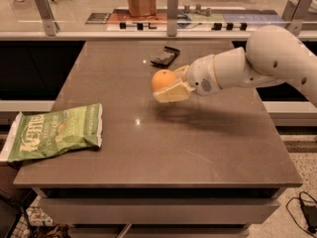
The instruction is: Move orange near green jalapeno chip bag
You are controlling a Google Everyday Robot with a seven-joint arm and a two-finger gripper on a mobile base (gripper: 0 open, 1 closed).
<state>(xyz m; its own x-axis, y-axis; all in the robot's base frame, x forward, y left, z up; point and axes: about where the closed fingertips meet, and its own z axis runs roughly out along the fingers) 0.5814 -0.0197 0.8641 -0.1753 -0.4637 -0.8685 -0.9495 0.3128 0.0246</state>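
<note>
The orange is round and plain orange. It is held in my gripper, which is shut on it and carries it above the middle of the brown table. The white arm reaches in from the right. The green jalapeno chip bag, light green with white "Kettle" lettering, lies flat at the table's front left edge, well to the left of the orange and lower in the view.
A small flat black packet lies on the table behind the orange. A counter with a glass barrier and a brown basket runs along the back. A cable lies on the floor at right.
</note>
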